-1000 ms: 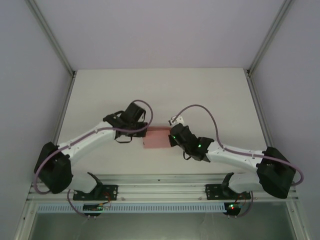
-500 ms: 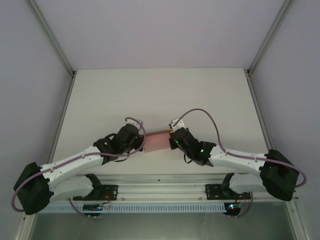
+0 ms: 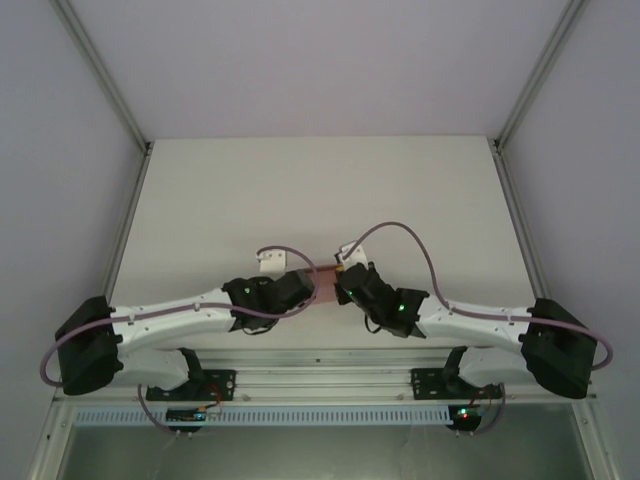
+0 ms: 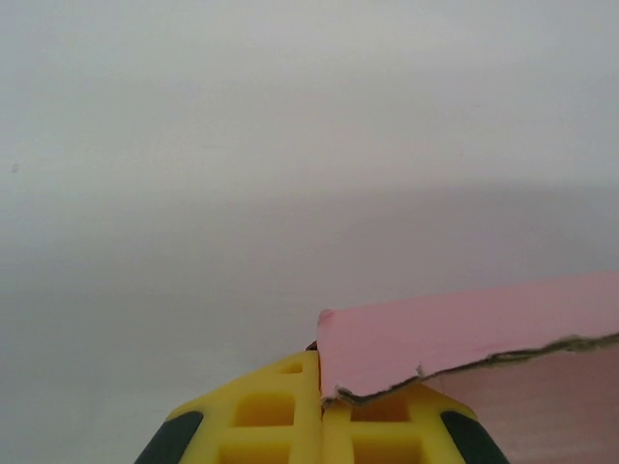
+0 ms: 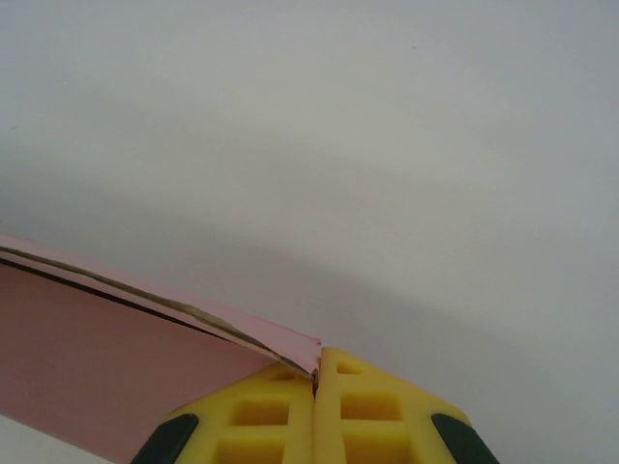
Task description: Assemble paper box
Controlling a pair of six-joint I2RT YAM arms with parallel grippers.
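While the white surface (image 3: 320, 180) lies broad beneath them, two arms are seen drawn in toward its near centre, the left arm (image 3: 170, 320) and the right arm (image 3: 470, 320) nearly meeting at their tips. Between those tips the paper box (image 4: 484, 333) is held, a piece of plain pink card that appears to be lifted clear of the surface, though that cannot be told for certain. One corner of the card is pinched by the left fingers (image 4: 271, 411), which are pressed together on it. The opposite corner is clamped in the same way by the right fingers (image 5: 368, 406), where two layers of card are seen lying one on the other.

No upright walls, closed flaps or finished box shape can be made out. The card is judged to be flat or only partly folded, so most of the assembly is thought to remain: walls to be raised and tabs to be tucked in.

Counted in all: one surface, two arms, one pink card, two pairs of yellow fingers.
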